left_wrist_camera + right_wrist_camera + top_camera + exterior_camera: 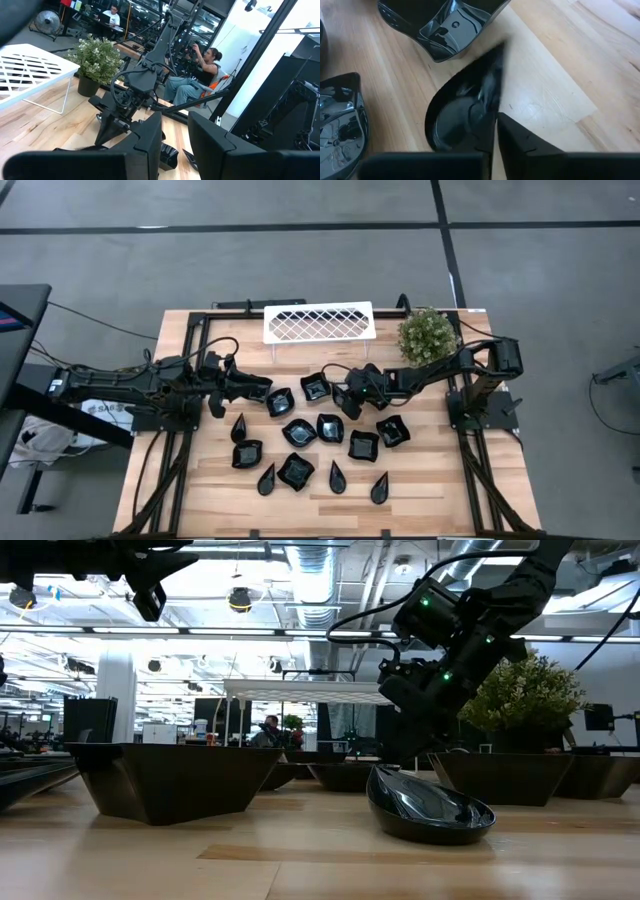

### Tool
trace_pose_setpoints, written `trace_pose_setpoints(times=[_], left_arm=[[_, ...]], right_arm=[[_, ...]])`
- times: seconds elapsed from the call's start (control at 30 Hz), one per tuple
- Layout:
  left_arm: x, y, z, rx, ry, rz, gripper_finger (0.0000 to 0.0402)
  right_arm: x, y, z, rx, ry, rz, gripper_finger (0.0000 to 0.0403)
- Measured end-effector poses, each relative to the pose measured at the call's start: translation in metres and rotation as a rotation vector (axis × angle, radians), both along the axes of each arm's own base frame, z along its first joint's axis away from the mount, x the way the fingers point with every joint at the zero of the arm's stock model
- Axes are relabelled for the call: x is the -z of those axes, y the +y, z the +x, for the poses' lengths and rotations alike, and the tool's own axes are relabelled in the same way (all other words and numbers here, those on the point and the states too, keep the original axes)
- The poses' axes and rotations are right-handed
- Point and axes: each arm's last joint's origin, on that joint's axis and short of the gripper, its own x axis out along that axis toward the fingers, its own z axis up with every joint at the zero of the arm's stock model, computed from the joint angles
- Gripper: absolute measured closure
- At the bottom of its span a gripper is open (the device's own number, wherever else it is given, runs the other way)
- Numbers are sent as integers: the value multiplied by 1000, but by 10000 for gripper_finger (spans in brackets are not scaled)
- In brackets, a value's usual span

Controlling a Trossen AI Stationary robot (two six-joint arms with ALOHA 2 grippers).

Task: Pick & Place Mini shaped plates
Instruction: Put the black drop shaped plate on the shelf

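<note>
Several glossy black mini shaped plates (299,432), some squarish and some teardrop-shaped, lie scattered on the wooden table (430,480). My right gripper (496,117) slants down at the middle of the table and is shut on the rim of one teardrop plate (460,115), which shows in the high view under the gripper (349,402). My left gripper (175,145) hovers level above the table's left part (262,390). It is open, with nothing between its fingers. My right gripper pinches the teardrop plate's side rim (492,92) between its two fingers, one finger inside the bowl and one outside. The fingers come slanting down from the table's right side. Whether the plate is clear of the wood I cannot tell.
A white lattice tray (320,322) stands at the far edge, with a green potted plant (428,335) to its right. A squarish plate (450,25) lies just beyond the held one, and another (340,125) lies beside it. People sit in the room behind the table (200,75).
</note>
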Motion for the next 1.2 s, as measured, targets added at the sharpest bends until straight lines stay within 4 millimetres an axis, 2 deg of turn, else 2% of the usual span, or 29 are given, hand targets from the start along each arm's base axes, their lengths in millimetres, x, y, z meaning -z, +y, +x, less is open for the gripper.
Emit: trace_pose_setpoints(times=[0.53,0.67,0.93,1.03,1.2], left_arm=[[0,0,0,4,2,0,305],[1,0,0,4,6,0,305],[1,0,0,5,6,0,305],[1,0,0,5,6,0,305],[0,0,0,4,5,0,305]], right_arm=[[-3,-2,-1,27,39,19,402],[-11,-7,2,46,109,-2,402],[-38,-15,13,51,97,-19,402],[-48,-17,12,43,92,-31,403],[-67,-22,0,62,76,-34,403]])
